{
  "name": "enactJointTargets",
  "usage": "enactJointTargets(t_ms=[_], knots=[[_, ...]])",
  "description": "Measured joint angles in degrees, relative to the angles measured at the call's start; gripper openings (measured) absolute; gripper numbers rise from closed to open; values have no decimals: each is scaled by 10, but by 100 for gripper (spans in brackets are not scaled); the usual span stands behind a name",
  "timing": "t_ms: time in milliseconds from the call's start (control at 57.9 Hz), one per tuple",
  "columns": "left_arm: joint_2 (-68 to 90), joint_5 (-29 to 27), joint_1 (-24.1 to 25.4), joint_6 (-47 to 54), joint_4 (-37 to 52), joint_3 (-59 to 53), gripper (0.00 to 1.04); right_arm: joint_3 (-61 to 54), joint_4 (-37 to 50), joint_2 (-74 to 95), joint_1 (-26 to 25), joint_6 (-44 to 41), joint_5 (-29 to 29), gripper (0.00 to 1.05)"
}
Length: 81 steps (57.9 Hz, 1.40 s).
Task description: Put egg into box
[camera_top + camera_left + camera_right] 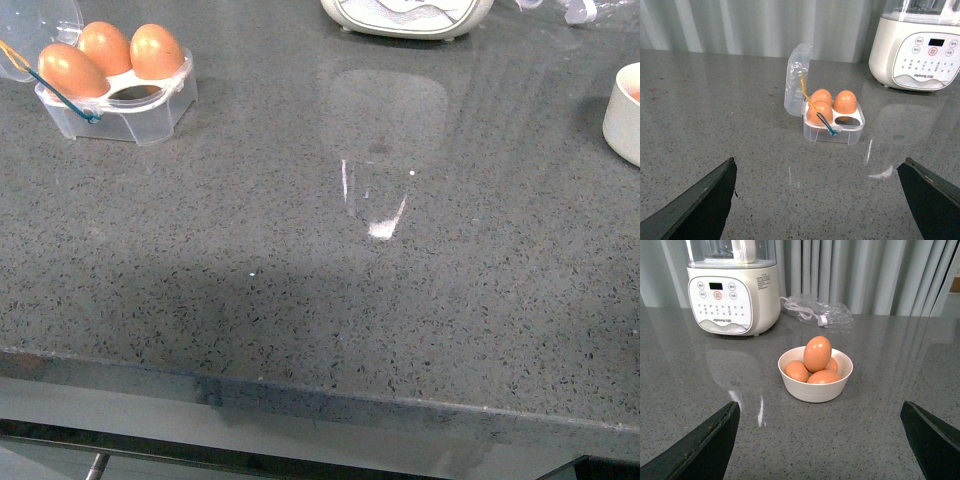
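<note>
Egg [817, 353] sitting in either gripper? (KL)
No: left gripper [819, 161] and right gripper [820, 403] are both gaping wide, gripping nothing. Egg is propped upright topmost in the bowl [815, 390]; box [835, 136] is standing open, well apart, holding three eggs [845, 101]. (RM)

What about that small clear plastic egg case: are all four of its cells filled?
No, the clear plastic egg case holds only three orange-brown eggs, leaving one cell empty.
</note>
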Motion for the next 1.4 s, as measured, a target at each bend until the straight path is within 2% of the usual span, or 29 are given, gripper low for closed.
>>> enactJointTargets(t_ms=[1399], knots=[[0, 0, 0, 0, 0, 0, 98, 0, 0, 0, 0, 0, 0, 97]])
